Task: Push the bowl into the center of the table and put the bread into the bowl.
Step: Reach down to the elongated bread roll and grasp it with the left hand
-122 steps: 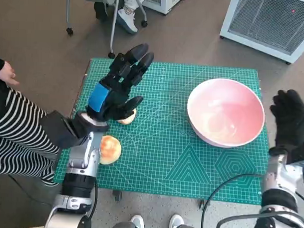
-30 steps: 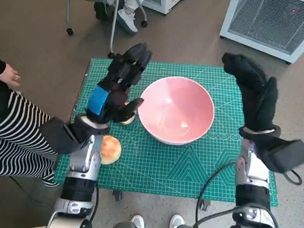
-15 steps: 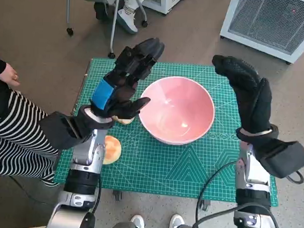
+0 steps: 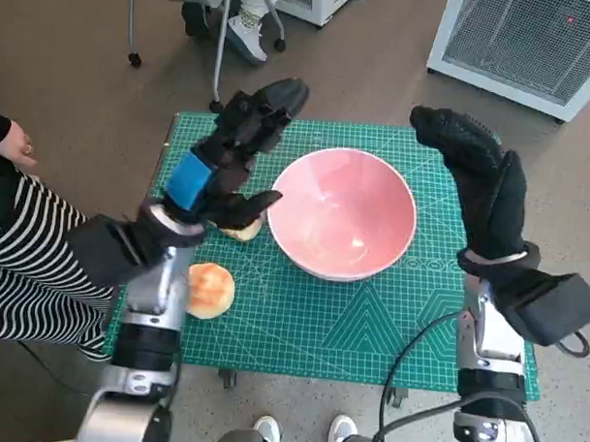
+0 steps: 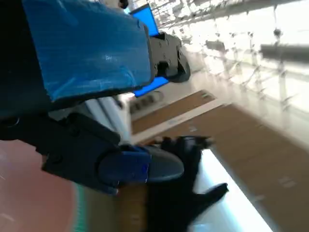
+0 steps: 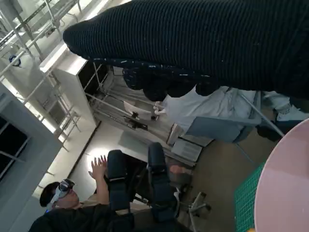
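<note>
Currently the round pink plastic bowl (image 4: 342, 213) sits near the middle of the green cutting-mat tabletop (image 4: 369, 321), so the push step appears complete. The right robot hand (image 4: 480, 189) hovers released just beside the bowl's right rim, holding nothing. The left robot hand (image 4: 229, 161), fingers spread and empty, hangs over one pale bread roll (image 4: 244, 227); a second golden bread roll (image 4: 209, 290) lies nearer the front edge, both outside the bowl.

On the green mat (image 4: 369, 321) there is one pink bowl (image 4: 342, 214) and two pieces of bread: one round bun (image 4: 210, 290) and one smaller piece (image 4: 244, 229), partly hidden under the left hand (image 4: 229, 156).
</note>
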Controlling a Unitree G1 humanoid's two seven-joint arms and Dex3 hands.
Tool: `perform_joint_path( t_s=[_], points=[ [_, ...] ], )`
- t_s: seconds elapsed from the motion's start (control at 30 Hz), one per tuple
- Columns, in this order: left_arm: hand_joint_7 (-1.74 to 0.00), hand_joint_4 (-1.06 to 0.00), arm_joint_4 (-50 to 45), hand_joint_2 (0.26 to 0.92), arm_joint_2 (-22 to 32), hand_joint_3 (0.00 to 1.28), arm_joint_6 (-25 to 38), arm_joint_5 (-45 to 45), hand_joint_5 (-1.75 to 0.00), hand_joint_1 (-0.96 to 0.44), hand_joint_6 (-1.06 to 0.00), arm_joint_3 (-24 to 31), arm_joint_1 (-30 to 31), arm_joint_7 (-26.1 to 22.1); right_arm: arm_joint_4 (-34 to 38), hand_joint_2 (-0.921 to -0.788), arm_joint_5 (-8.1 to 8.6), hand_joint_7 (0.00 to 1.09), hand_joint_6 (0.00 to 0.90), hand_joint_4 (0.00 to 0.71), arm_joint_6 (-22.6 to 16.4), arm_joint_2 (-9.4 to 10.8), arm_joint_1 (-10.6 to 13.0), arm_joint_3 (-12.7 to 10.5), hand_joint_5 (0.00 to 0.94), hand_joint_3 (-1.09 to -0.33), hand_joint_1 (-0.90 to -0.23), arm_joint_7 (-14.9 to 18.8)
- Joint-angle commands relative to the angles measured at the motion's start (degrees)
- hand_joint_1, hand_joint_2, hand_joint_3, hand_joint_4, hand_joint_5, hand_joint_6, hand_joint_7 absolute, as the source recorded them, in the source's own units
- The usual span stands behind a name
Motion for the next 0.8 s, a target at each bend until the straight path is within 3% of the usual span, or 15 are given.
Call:
perform_joint_path(
  t_s=[0.03,0.13,0.37,0.57,0.8],
  points=[
    [-0.41,-0.05,0.49,0.680,11.93,0.21,2.58,9.77,0.00,-0.39,0.00,-1.93,-5.02,-1.44,-0.97,-0.921,-0.45,0.45,0.067,0.161,1.48,-0.45,2.06,0.16,0.004,-0.767,-0.767,-0.62],
    [-0.38,-0.03,-0.57,0.653,16.57,0.18,7.21,14.56,0.00,-0.33,0.00,-3.70,-6.88,-2.39,-1.31,-0.921,-0.18,0.46,0.067,0.162,1.74,-0.48,2.29,0.03,0.005,-0.764,-0.768,-0.57],
    [-0.18,0.00,-2.18,0.697,21.14,0.04,17.04,19.64,0.00,-0.22,-0.09,-6.63,-9.53,-4.32,-1.85,-0.921,0.15,0.46,0.066,0.167,1.96,-0.47,2.66,-0.12,0.006,-0.758,-0.766,-0.62],
    [-0.08,-0.01,0.92,0.717,21.65,0.01,17.29,21.64,0.00,-0.17,-0.15,-9.06,-10.69,-4.60,-1.72,-0.921,0.44,0.47,0.068,0.173,2.08,-0.43,2.55,-0.30,0.008,-0.757,-0.765,-0.64],
    [-0.04,-0.02,8.00,0.732,21.02,0.01,13.25,24.28,-0.01,-0.19,-0.17,-13.04,-12.71,-4.88,-1.25,-0.921,0.54,0.47,0.070,0.176,1.78,-0.18,2.56,-0.40,0.008,-0.757,-0.766,-0.74]
  ],
)
